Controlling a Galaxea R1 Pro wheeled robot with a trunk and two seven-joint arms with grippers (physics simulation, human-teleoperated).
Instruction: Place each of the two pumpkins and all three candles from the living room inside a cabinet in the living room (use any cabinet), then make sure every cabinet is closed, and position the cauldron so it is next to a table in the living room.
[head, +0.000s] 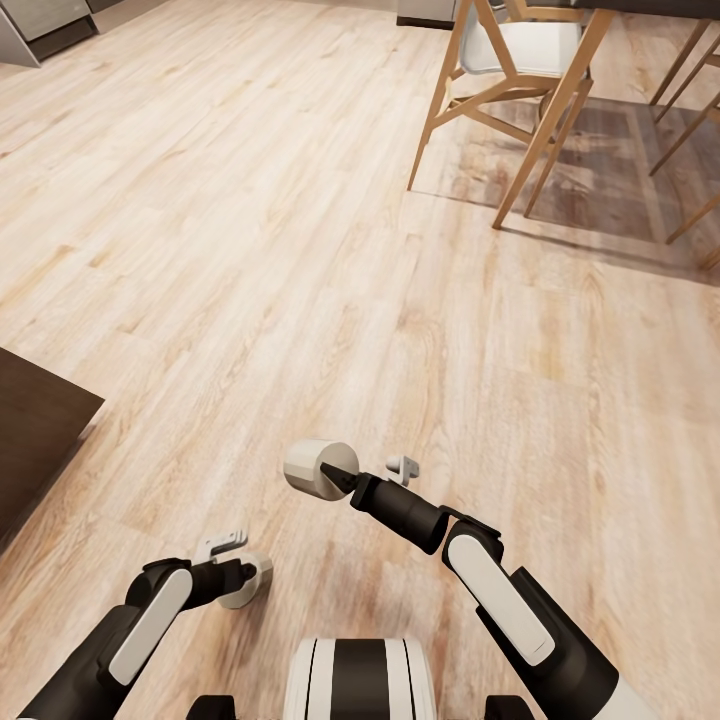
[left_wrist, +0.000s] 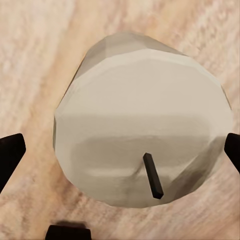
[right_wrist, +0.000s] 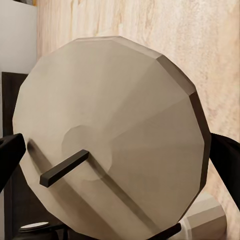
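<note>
Both grippers are clamped on candles above a pale wood-plank floor.

Right gripper holds a cream, stubby, faceted candle out in front of the robot, its black fingers pressed against the flat wick end; a short dark wick juts from a shallow dimple. Left gripper hangs lower and nearer the trunk, closed on a second candle of the same waxy cream, black fingertips at either side of it. Floor runs in light, grainy boards. Dark-brown cabinet top cuts in at the left edge. Angled light-wood chairs with a white seat stand on a darker patch far right.
</note>
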